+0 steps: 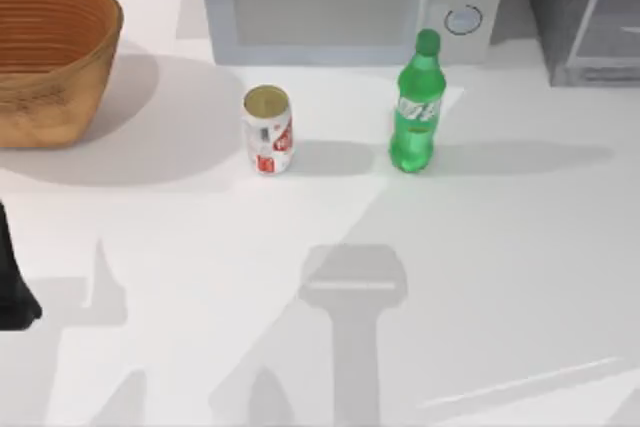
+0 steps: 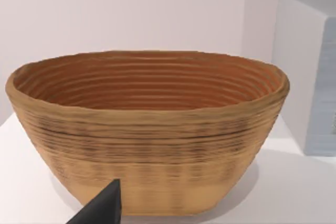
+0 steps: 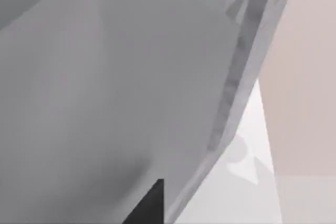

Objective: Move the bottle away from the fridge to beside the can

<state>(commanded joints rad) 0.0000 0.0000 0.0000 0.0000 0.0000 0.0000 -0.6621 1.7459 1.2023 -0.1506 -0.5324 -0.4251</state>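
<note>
1. Left arm [image 1: 14, 282]: a dark section is seen at the left edge of the top view, low and clear of the table's middle.
2. Left gripper: one dark fingertip [image 2: 100, 207] is seen in the left wrist view.
3. Right gripper: one dark fingertip [image 3: 148, 204] is seen in the right wrist view.

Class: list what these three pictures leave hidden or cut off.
1. Fridge: top view's edge cuts it; the right wrist view sits too close.
2. Left arm: cut by the top view's left edge.
3. Basket: partly cropped in the top view.
4. Bottle label: too small to read.
</note>
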